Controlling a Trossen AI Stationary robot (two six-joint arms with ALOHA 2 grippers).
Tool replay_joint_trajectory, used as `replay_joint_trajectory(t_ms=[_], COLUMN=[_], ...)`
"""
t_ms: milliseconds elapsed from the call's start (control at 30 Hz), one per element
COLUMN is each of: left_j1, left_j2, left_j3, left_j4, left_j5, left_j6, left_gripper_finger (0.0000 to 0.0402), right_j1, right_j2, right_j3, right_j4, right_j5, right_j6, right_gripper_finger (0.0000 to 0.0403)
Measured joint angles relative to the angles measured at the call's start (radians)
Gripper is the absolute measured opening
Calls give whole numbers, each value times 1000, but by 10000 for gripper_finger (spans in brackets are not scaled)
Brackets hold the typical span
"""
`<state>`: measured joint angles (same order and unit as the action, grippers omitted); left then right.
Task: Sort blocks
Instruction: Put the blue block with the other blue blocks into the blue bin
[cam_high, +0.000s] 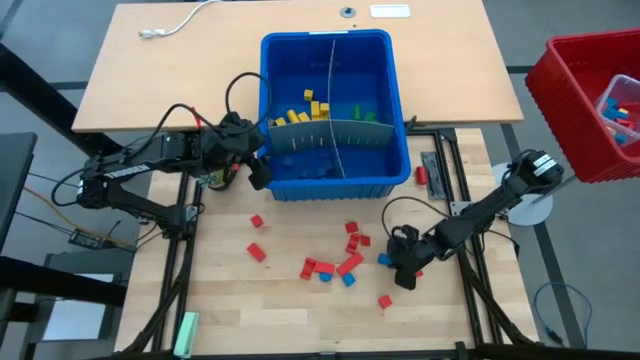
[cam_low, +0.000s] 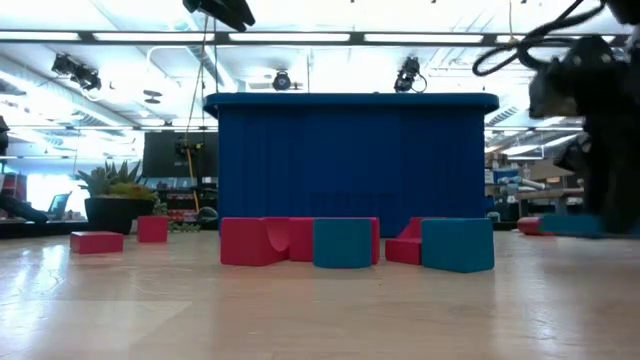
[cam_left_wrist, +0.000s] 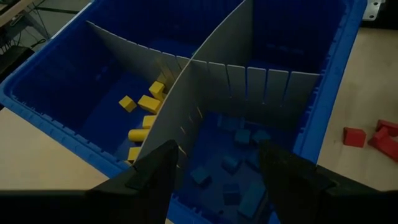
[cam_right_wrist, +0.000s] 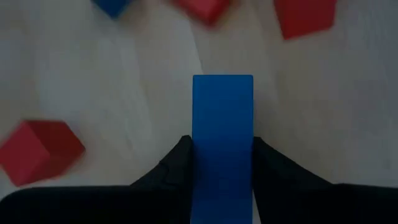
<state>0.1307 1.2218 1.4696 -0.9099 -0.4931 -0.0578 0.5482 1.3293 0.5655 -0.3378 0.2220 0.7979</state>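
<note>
The right end effector (cam_right_wrist: 221, 155) is down on the worktop (cam_high: 290, 310) at the right of the scattered blocks (cam_high: 335, 262), its two fingers pressed against the sides of a blue block (cam_right_wrist: 222, 124). Red and blue ones lie loose to its left, near the blue bin (cam_high: 335, 110). The left end effector (cam_left_wrist: 217, 168) hovers with fingers spread wide over the bin's near-left compartment, which holds blue blocks.

A blue bin (cam_high: 397, 170) with grey divider panels (cam_high: 345, 132) stands on the wooden table (cam_high: 280, 310). A red basket (cam_high: 570, 100) sits apart. A pale green bar (cam_high: 186, 334) lies near the table edge.
</note>
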Motion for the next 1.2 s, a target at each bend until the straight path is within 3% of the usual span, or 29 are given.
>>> replay_joint_trajectory(t_ms=[233,567,1000,1200], left_j1=[0,0,0,0], left_j2=[1,2,2,2], left_j3=[0,0,0,0], left_j4=[1,58,283,387], left_j5=[0,0,0,0], left_j6=[0,0,1,0], left_gripper_finger=[232,232,232,232], right_j1=[-61,-274,-654,-779], right_j2=[-125,-135,94,228], right_j3=[39,280,587,669], right_j4=[-1,100,353,429], right_j5=[19,107,105,51], right_j6=[-58,-409,-839,-855], right_gripper_finger=[110,110,116,125])
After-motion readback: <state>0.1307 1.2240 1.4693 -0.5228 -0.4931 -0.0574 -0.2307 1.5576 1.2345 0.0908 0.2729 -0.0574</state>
